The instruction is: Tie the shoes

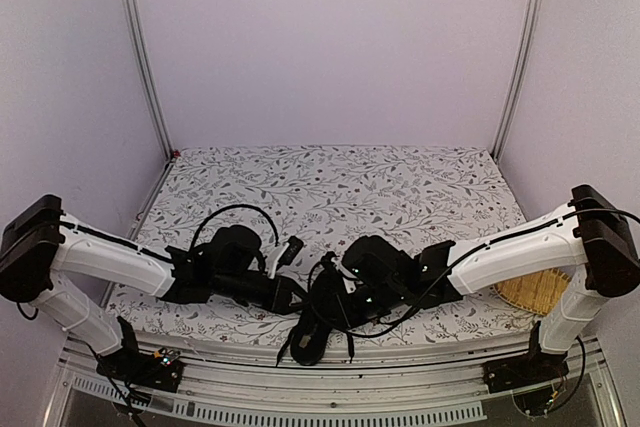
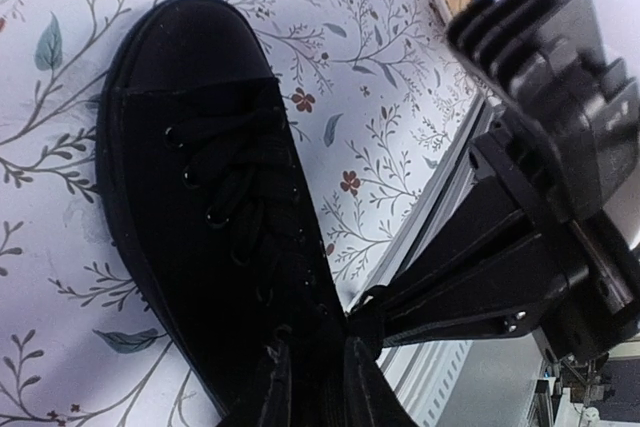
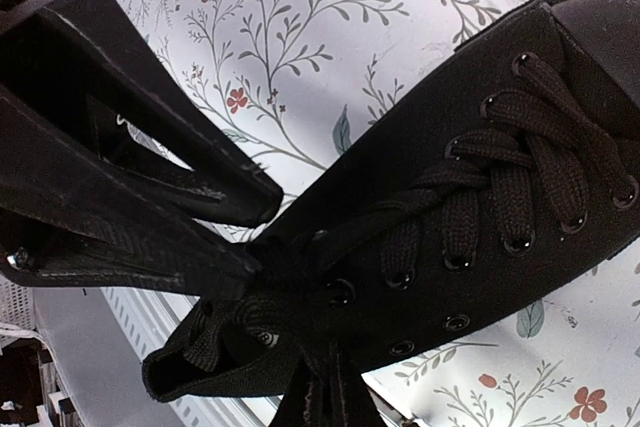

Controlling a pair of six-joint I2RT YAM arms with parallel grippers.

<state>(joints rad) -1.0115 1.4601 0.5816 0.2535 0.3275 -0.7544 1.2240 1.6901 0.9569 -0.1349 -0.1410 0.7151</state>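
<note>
The black shoe [image 1: 318, 322] [image 2: 200, 197] [image 3: 480, 197] lies on the flowered cloth at the table's near edge, with its toe pointing away from the arms. Both grippers meet over its top eyelets. My left gripper [image 1: 295, 297] [image 2: 316, 339] [image 3: 262, 237] has its fingers a little apart beside the crossed laces; whether a lace lies between them I cannot tell. My right gripper [image 1: 335, 299] [image 3: 328, 357] [image 2: 368, 319] is shut, its tips pressed together on a dark bit of lace by the shoe's mouth. The pale label shows inside the shoe.
The flowered cloth [image 1: 400, 187] stretches away to the back wall. A woven straw mat [image 1: 535, 292] lies at the right edge under the right arm. The metal rail [image 1: 330, 387] runs along the near edge. Loose lace ends [image 1: 283, 355] hang over it.
</note>
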